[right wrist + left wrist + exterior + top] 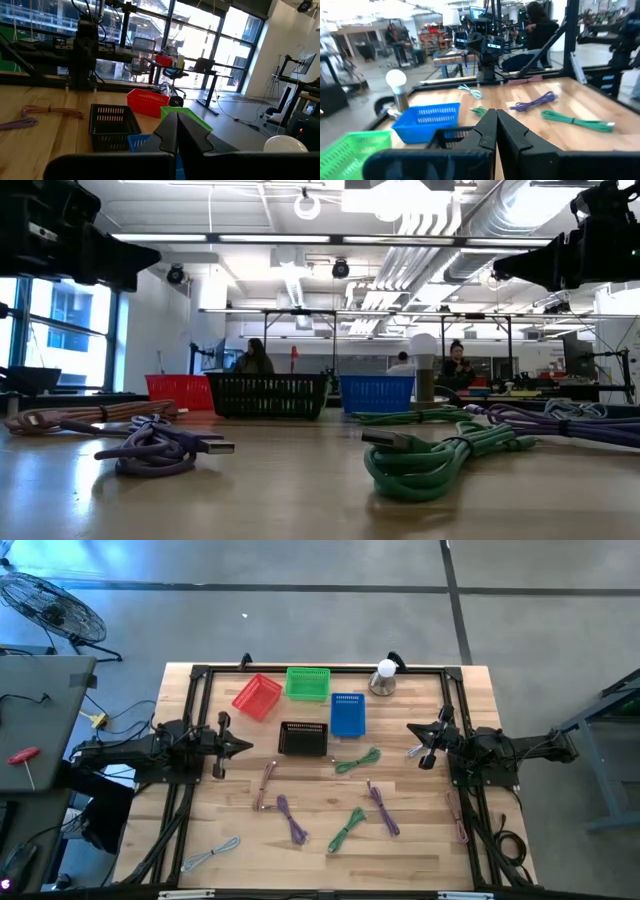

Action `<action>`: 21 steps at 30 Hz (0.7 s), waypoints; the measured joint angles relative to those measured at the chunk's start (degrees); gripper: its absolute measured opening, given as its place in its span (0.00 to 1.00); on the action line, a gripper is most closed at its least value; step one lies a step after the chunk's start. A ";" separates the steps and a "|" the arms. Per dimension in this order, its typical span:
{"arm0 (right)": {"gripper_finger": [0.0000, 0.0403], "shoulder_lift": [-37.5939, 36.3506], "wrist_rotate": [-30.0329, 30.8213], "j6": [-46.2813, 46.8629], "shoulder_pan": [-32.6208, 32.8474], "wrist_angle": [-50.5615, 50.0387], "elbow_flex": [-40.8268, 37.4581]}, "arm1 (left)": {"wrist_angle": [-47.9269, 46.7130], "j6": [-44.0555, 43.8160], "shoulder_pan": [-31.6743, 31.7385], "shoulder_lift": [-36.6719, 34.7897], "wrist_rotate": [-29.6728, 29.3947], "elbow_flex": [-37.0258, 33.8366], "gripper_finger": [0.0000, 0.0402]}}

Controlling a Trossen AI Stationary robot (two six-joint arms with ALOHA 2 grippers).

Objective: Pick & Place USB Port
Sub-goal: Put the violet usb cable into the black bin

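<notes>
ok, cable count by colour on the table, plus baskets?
Purple coiled USB cables: 2, and
Green coiled USB cables: 2, and
Pink-tan USB cables: 2, and
Pale grey USB cables: 2, and
Plastic mesh baskets: 4, red, green, blue, black
Total: 8 cables, 4 baskets, 12 items

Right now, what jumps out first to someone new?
Four small plastic baskets cluster at the wooden table's far middle: red basket, green basket, blue basket, black basket. Coiled purple cables, green cables and others lie scattered nearer. The shut left gripper and right gripper wait at either side.
</notes>
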 joint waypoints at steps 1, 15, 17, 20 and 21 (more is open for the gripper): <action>0.01 -0.01 0.00 0.00 0.01 -0.01 0.00 | -0.05 0.23 0.00 0.00 -0.15 0.00 0.00; 0.01 0.00 0.00 4.95 0.00 2.20 0.00 | 3.83 -5.19 -0.02 0.02 1.98 0.00 0.00; 0.01 -0.01 -0.09 7.38 0.00 2.27 0.00 | 4.01 -6.43 -0.02 0.02 2.98 0.00 0.00; 0.01 -0.01 -0.15 6.48 -0.02 2.08 0.00 | 3.26 -5.57 -0.02 0.02 0.66 0.00 0.00; 0.01 -0.01 0.11 5.92 -0.02 1.81 0.00 | 2.78 -6.04 -0.02 0.02 -0.06 0.00 0.00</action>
